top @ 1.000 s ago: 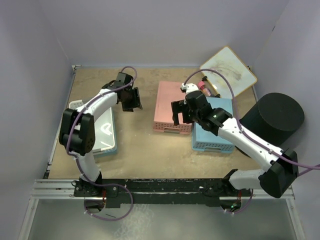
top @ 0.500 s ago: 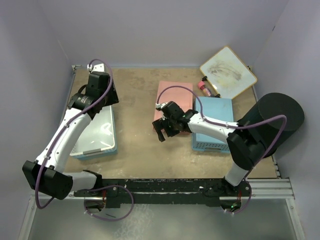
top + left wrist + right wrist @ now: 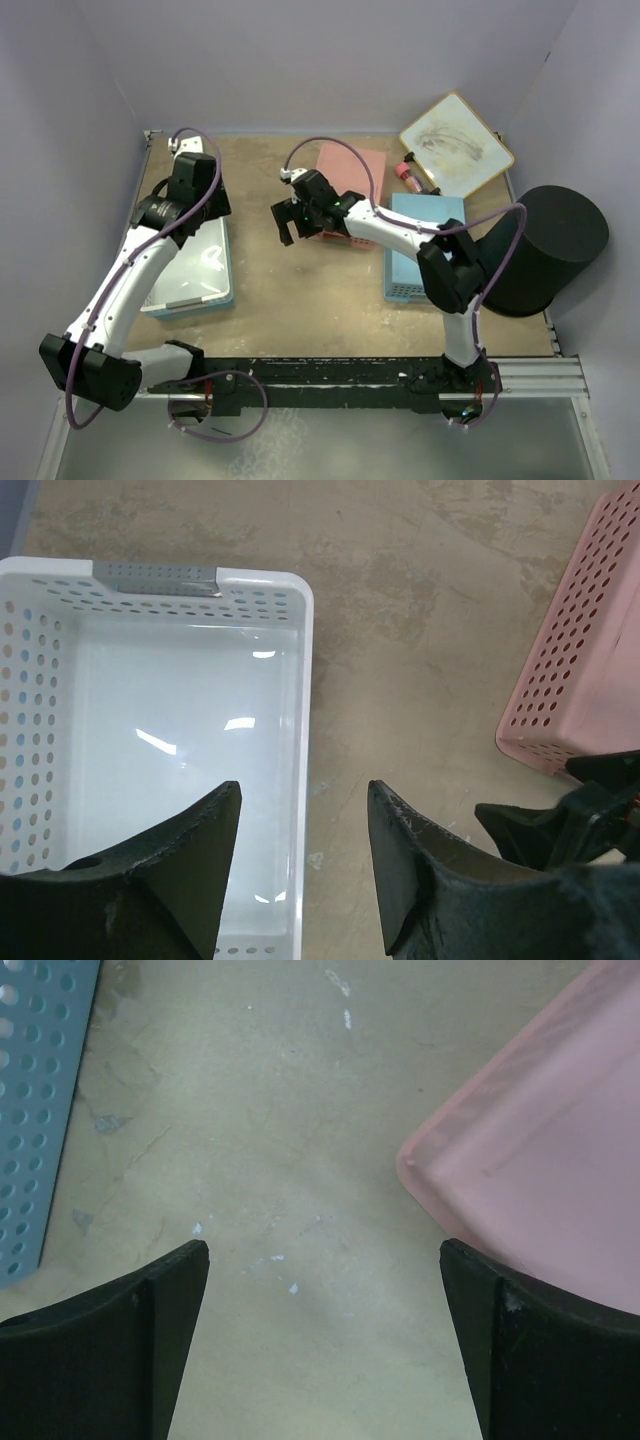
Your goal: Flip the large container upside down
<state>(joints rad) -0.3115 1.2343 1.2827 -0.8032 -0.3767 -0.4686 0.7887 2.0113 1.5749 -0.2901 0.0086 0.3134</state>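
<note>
The large container [image 3: 545,250] is a tall round matte-black bin at the table's right edge, with a flat closed face turned up. No gripper touches it. My right gripper [image 3: 287,222] is open and empty over bare table left of the pink basket [image 3: 345,185], far from the bin. In the right wrist view it [image 3: 322,1250] is spread wide above the table. My left gripper [image 3: 200,205] is open and empty over the white basket's [image 3: 185,290] far right edge. In the left wrist view it [image 3: 303,790] straddles that rim [image 3: 303,680].
A blue perforated basket [image 3: 425,255] lies upside down between the pink basket and the bin. A whiteboard [image 3: 457,143] and a red-capped marker [image 3: 408,172] lie at the back right. Purple walls close in three sides.
My right gripper swung left across the pink basket to the bare table beside it. My left arm pulled back left over the white basket. The pink basket shifted slightly toward the back.
</note>
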